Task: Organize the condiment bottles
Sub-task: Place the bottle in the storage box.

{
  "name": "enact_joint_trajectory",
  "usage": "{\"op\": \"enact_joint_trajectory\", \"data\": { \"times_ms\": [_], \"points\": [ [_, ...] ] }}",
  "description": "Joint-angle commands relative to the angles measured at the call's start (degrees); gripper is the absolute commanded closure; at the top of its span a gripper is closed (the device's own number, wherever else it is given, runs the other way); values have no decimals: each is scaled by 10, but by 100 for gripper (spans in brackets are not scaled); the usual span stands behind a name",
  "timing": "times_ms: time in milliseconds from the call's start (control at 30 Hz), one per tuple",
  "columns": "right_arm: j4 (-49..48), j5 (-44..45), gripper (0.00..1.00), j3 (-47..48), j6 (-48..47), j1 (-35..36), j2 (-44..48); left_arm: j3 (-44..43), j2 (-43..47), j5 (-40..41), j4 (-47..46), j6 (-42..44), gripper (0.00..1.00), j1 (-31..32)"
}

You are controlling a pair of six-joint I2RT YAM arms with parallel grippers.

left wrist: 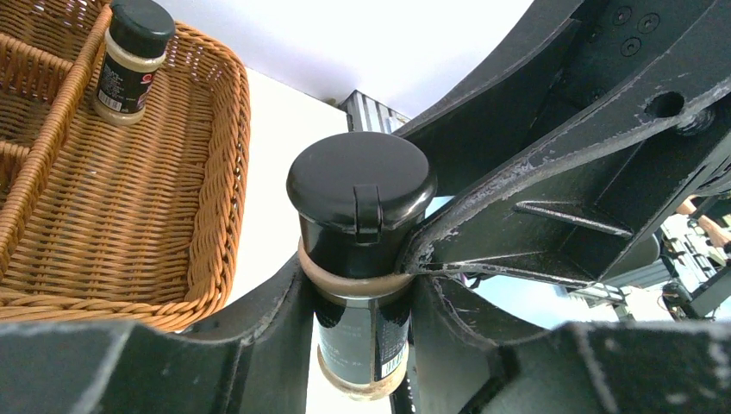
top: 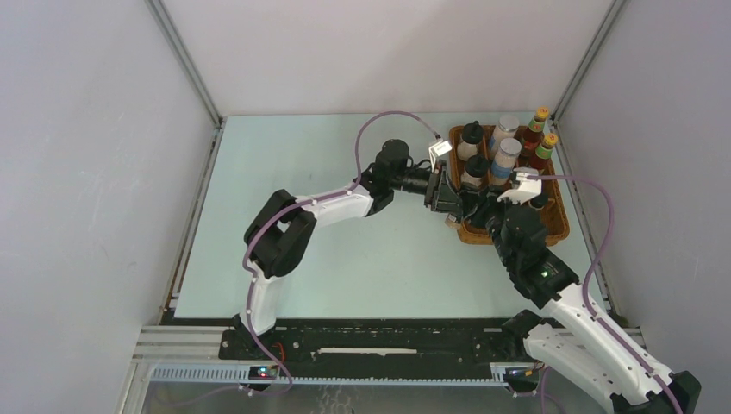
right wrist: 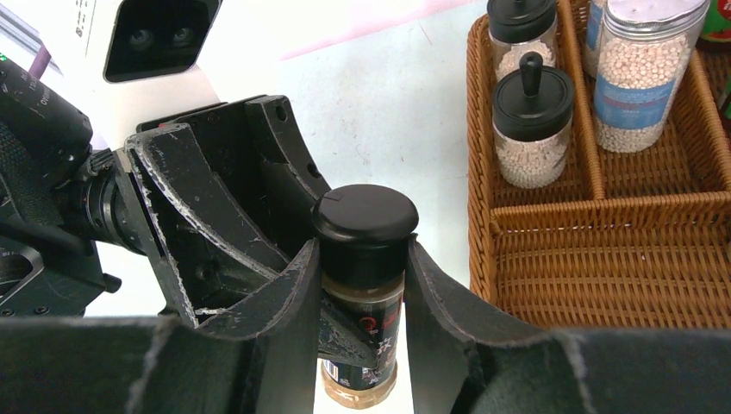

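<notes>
A tiny dark jar [left wrist: 360,216] with a black cap is held in the air between both grippers just left of the wicker tray [top: 559,220]. My left gripper [left wrist: 358,289] is shut on its neck. My right gripper [right wrist: 362,289] clasps the same jar [right wrist: 364,259] by its cap. In the top view the two grippers [top: 459,203] meet at the tray's near left corner and hide the jar. A second tiny dark jar [left wrist: 131,60] stands in the tray. Two black-lidded white jars [top: 471,138], two silver-lidded jars [top: 506,155] and two red bottles [top: 543,147] stand in the far compartments.
The brown wicker tray [right wrist: 603,259] has the second tiny jar in its near compartment right of the held jar. Grey enclosure walls [top: 103,172] ring the pale table. The left camera housing [right wrist: 155,43] sits close to my right gripper.
</notes>
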State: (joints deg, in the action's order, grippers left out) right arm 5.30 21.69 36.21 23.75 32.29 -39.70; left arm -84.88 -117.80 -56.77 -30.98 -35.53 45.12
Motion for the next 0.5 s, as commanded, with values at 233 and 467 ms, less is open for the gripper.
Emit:
{"op": "enact_joint_trajectory", "data": {
  "times_ms": [233, 467],
  "points": [
    [9, 5, 44, 25, 10, 11, 17, -59, 3, 37, 55, 83, 100, 17],
    [22, 10, 27, 34, 8, 11, 20, -71, 3, 54, 87, 107, 100, 20]
  ]
}}
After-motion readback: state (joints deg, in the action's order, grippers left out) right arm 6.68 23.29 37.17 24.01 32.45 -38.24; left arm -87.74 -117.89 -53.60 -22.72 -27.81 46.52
